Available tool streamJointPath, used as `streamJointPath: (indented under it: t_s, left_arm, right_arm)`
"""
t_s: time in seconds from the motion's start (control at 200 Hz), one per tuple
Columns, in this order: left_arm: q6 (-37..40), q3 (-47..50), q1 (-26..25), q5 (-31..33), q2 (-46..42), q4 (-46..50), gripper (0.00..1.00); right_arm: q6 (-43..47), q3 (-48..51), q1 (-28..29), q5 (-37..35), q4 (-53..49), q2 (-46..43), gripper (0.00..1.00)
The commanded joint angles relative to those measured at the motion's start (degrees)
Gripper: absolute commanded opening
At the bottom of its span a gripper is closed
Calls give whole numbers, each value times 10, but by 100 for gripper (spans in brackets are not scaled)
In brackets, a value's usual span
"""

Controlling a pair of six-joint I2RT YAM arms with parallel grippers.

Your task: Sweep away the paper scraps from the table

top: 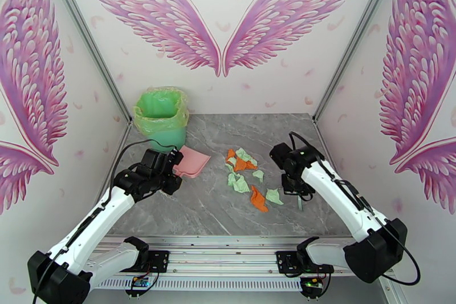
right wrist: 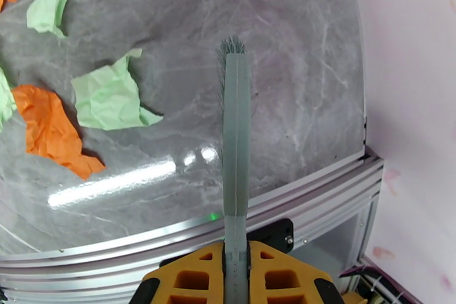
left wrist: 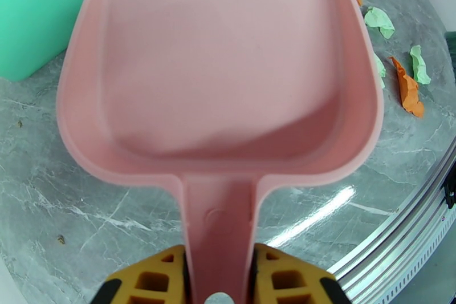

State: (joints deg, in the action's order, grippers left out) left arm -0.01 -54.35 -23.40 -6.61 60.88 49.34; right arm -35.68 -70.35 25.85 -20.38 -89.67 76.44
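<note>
The paper scraps (top: 242, 164) lie in a loose cluster near the middle of the bench (top: 228, 217), between the dustpan (left wrist: 222, 71) on their left and the brush (right wrist: 236, 128) on their right. About 10 bits can be counted from above, some bright orange, some pale mint green, all crumpled and creased with ragged edges.

They look very light and soft, so they will likely skitter, roll or lift under a quick stroke. They are best not pinched at all but pushed from their right side in slow, low strokes toward the pan's open lip.

The left tool (left wrist: 218, 271) is clenched on the handle of the pink dustpan, a smooth, stiff plastic scoop with raised side walls and a wide flat mouth facing the scraps. The right tool (right wrist: 236, 268) is clamped on the slim grey-green brush, seen edge-on, with short bristles at its far tip. Whether those bristles touch the surface cannot be told.

The bench is glossy grey marble pattern, slick, edged with ribbed aluminium rails. A green bin (top: 162, 114) with a bag liner stands at the far left corner.
</note>
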Motion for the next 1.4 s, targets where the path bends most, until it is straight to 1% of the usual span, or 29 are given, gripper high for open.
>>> streamJointPath:
  t_s: [0.0,0.29,0.495,0.775,1.0,1.14,1.25,1.395]
  left_arm:
    - [3,-3,0,-12,-14,-9,0]
    - [2,0,0,-16,-27,-13,0]
    - [2,1,0,-19,-32,-14,0]
    - [3,0,0,-24,-31,-15,0]
    - [1,3,0,-25,-32,-15,0]
    - [2,1,-2,-24,-29,-13,0]
    - [2,-6,-16,-18,-20,-4,0]
    - [4,-12,-49,12,-2,11,0]
  right_arm:
    - [-37,15,26,24,-2,12,0]
    - [-60,5,94,112,66,63,0]
    - [-74,-6,107,141,111,94,0]
    - [-90,-44,107,155,186,150,0]
    - [-87,-104,107,145,199,213,0]
    - [-86,-135,107,147,207,233,0]
    - [-86,-154,103,136,206,229,0]
    - [-73,-180,98,135,194,212,0]
